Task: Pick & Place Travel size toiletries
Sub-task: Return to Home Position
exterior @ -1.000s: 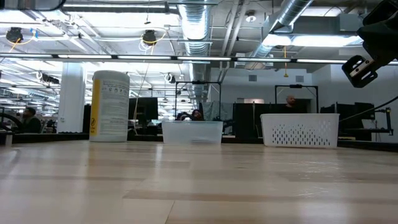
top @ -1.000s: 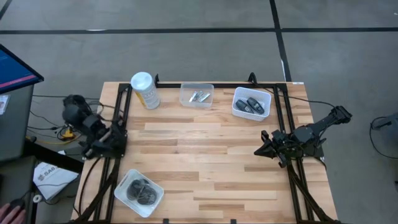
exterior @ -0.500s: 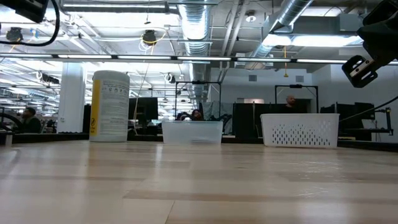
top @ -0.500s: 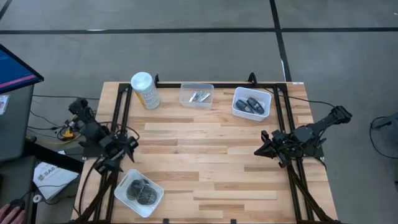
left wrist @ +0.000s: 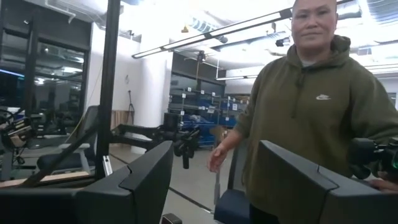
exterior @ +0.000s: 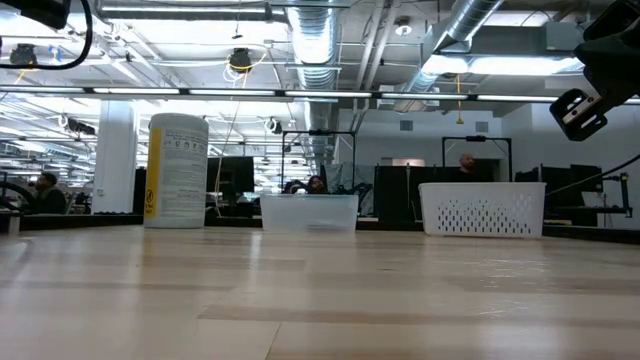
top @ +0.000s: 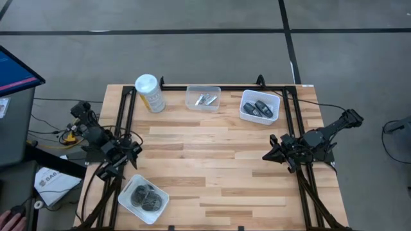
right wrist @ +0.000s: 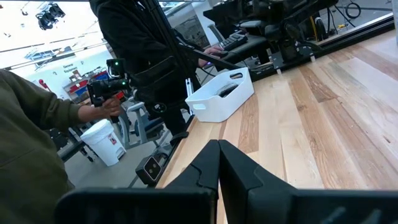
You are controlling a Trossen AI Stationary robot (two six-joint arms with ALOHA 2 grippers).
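The travel size toiletries lie in three containers. Silvery tubes (top: pixel 205 99) are in a clear bin (top: pixel 192 102) at the far edge. Dark oblong pieces (top: pixel 259 108) are in a white basket (top: pixel 245 114) to its right. Dark round lumps (top: pixel 146 197) are in a clear tub (top: pixel 128 187) at the near left. My left gripper (top: pixel 133 153) stands open at the table's left edge, just beyond that tub, with nothing between its fingers (left wrist: pixel 149 180). My right gripper (top: pixel 266 155) is shut and empty at the right edge, its fingers (right wrist: pixel 219 158) pointing level over the wood.
A tall pale-yellow canister (top: pixel 149 93) with a white lid stands at the far left. A black frame (top: pixel 126 115) runs along the left, far and right edges. A person in an olive hoodie (left wrist: pixel 311 106) stands on the near side of the table. The middle of the table top (top: pixel 205 160) is bare wood.
My left arm has sunk and swung its gripper a little toward the table's near edge and inward over the left edge, tipping upward. It has kept still for the last half second. Its fingers stay open. Nothing else has moved.
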